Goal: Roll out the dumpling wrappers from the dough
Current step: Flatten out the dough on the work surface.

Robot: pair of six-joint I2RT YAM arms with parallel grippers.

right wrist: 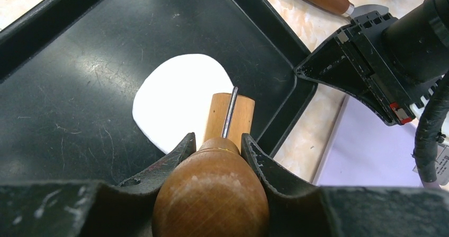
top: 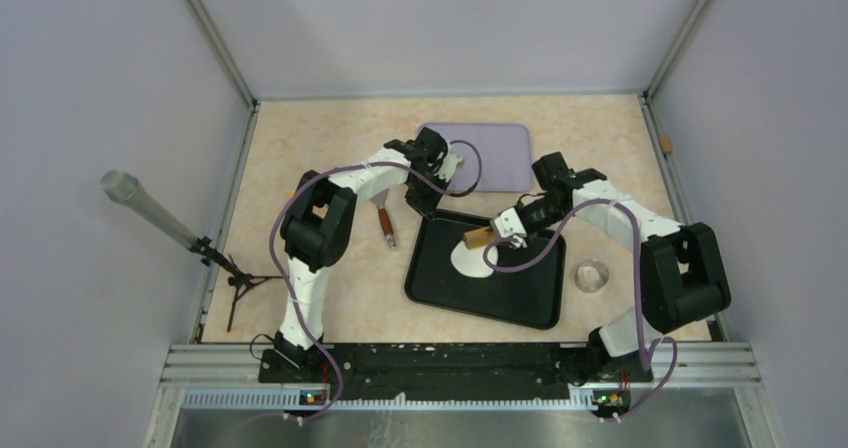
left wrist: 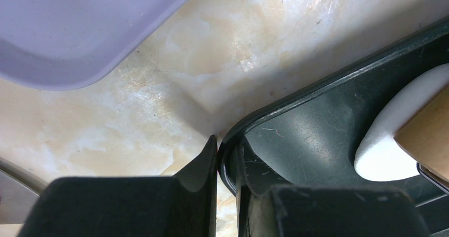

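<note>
Right pincer (right wrist: 217, 142): clenched on the bulbous handle of a wooden roller (right wrist: 212, 194), one finger on each side. The roller's barrel points away from the pincer and rests on the near edge of the dough (right wrist: 174, 97).

Dough: one flattened, rounded white sheet lying just beyond the fingertips, on the floor of the black tray (right wrist: 79, 115), in its half toward the left arm. Bare tray floor lies on every side of the sheet, widest toward the right arm's base.

Left pincer (left wrist: 225, 157): clenched on the tray's far-left corner, one finger outside the rim and one inside. The dough lies inside the tray, near but apart from it.

Edges: the tray sits skewed on the surface (top: 330, 298). A lavender tray (top: 500, 153) lies just beyond it, with a strip of surface between. A wooden-handled tool (top: 386, 226) lies left of the tray, a glass dish (top: 592, 274) right of it.

Arms: both elbows are raised, with the forearms reaching inward and the wrists tipped down.
</note>
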